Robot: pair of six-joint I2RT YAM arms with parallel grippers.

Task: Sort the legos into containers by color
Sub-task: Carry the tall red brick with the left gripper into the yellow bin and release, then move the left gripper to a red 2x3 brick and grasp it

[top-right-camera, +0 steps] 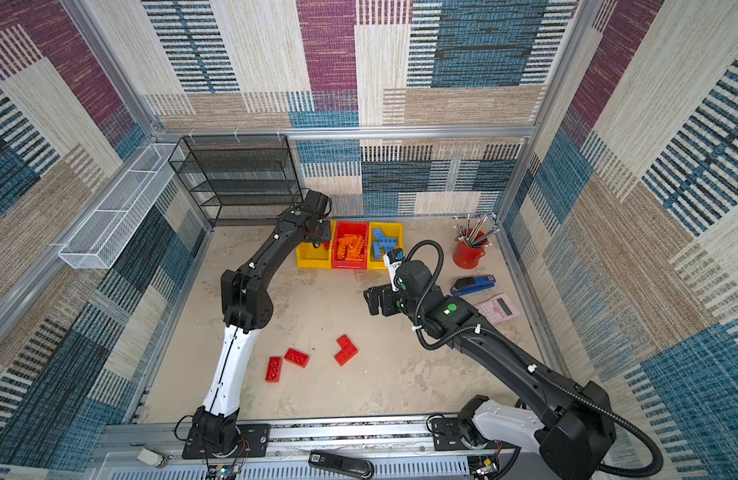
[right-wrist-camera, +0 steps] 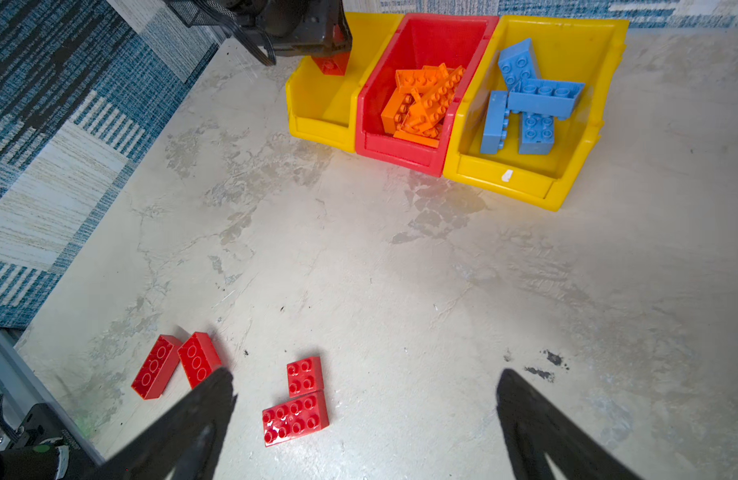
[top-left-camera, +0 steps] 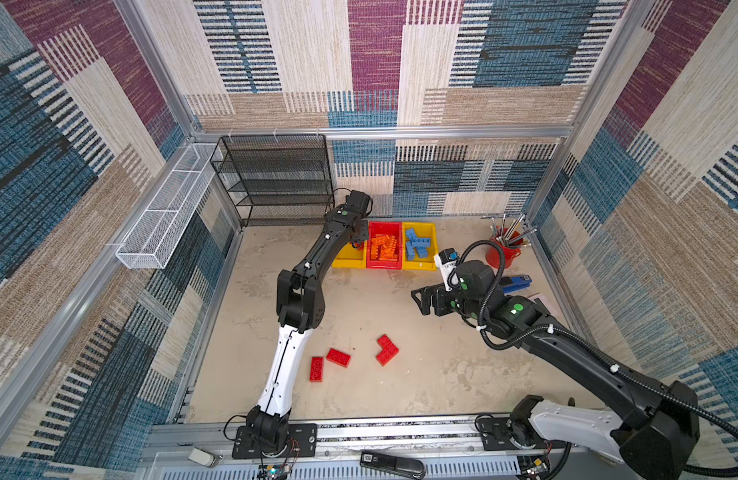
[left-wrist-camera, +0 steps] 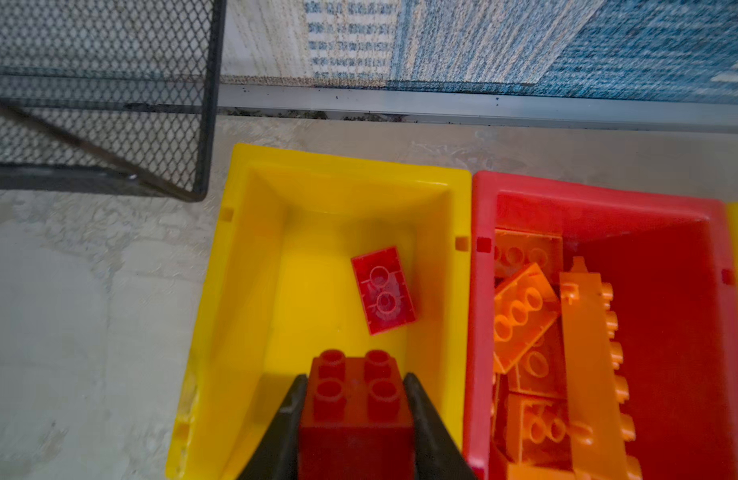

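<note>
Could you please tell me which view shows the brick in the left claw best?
The left wrist view: the brick fills the foreground, studs visible, gripped in the left claw over the yellow bin. The right wrist view shows the brick small and distant; in both top views the arm mostly hides it.

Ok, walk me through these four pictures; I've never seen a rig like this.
These are two robot arms at a table. Two pictures look down from overhead; two come from a camera on each wrist. The left arm reaches over the left yellow bin; the left fingers grip a square red brick, and an upside-down red brick already lies inside. The red bin holds orange bricks, the right yellow bin blue bricks. Four loose red bricks lie on the table. The right arm hovers, the right fingers open and empty.
</note>
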